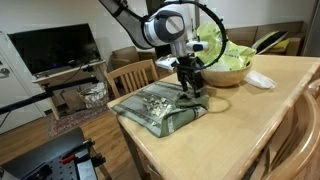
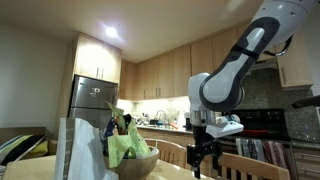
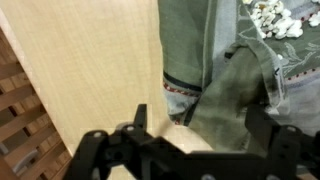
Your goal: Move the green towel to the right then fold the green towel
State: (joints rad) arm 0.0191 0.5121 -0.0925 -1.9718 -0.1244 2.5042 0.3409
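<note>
The green towel [image 1: 160, 108] lies rumpled near the table's front corner, with its pale speckled panel facing up. In the wrist view the green towel [image 3: 215, 65] fills the upper right, a folded edge with a red-trimmed border reaching down between the fingers. My gripper [image 1: 190, 86] hangs just over the towel's far edge, beside the bowl, jaws open and holding nothing. From the wrist camera the gripper [image 3: 200, 125] has one dark fingertip [image 3: 140, 118] over bare wood and the other over cloth. In an exterior view the gripper [image 2: 205, 160] hangs low at table level.
A wooden bowl [image 1: 228, 78] of crumpled green plastic bags stands right behind the gripper, also seen in an exterior view as the bowl [image 2: 140, 164]. A white object [image 1: 260, 80] lies to its right. A wooden chair [image 1: 130, 75] stands at the table's far edge.
</note>
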